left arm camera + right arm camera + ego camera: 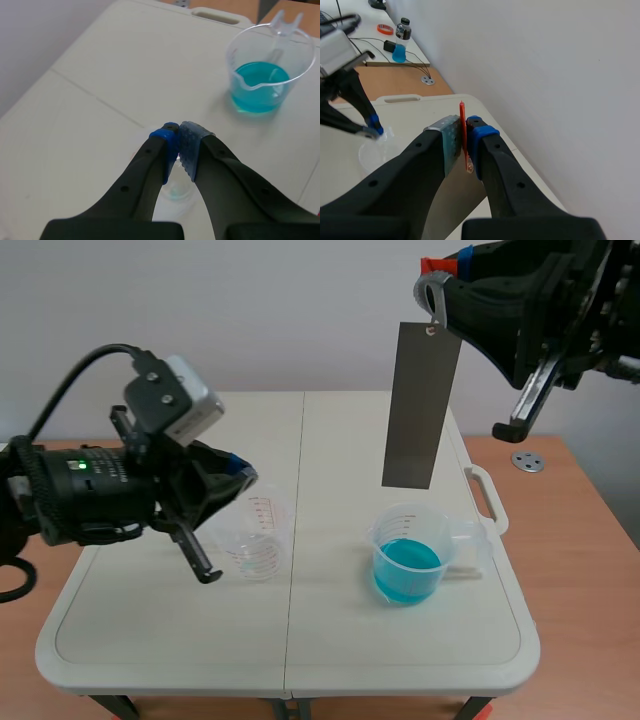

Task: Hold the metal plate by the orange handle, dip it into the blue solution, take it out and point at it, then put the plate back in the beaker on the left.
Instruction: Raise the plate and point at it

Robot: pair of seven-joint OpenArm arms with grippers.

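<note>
Closest to us, our left claw [178,142] sits pinched together on nothing just over the empty left beaker [258,535], while our right claw [464,135], clamped on the orange handle [462,114], hangs the metal plate [421,405] above the blue solution [406,568], so we judge pointing and return undone.

I look across a pale folding surface [330,640] with a seam down its middle and a moulded carry handle [487,498] on its right edge. Beside that edge lies a wooden desk [585,540] with a round metal grommet [527,461] set into it. Farther off, on a white desk, stand a bottle [401,40] part full of blue liquid and an orange ring [384,28]. A plain white wall [300,310] stands behind.
</note>
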